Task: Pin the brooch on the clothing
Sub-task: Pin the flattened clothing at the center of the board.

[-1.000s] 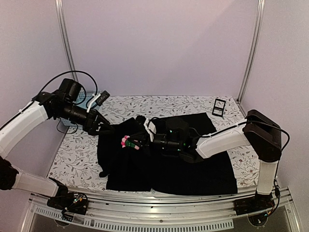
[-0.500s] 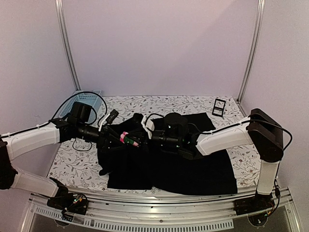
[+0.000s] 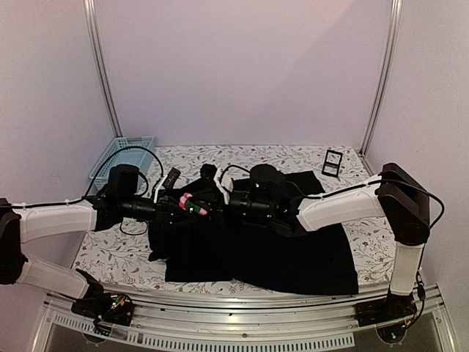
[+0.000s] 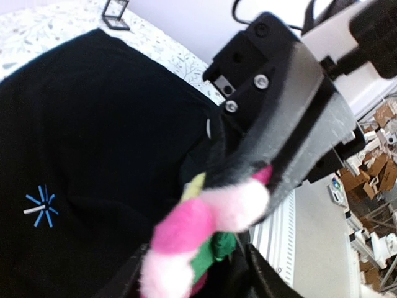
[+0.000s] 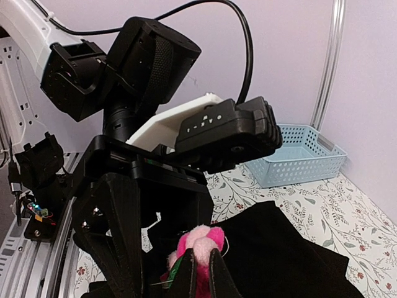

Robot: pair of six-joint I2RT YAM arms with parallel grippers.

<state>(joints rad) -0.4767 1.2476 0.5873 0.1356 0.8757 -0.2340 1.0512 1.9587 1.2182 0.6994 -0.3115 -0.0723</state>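
Here the right pincer (image 5: 200,273) clamps shut on the brooch (image 5: 200,241), lifted well above the clothing's (image 3: 278,249) left side, presumably steadying it while the left pincer (image 3: 180,207) straddles it, part-open, its grip impossible to tell.

One view overhead, two close at the wrists
Top camera looks down on the whole table (image 3: 256,155); left wrist camera faces rightward over the clothing (image 4: 93,124), right wrist camera leftward, both tight on the brooch (image 3: 192,204) all three share.
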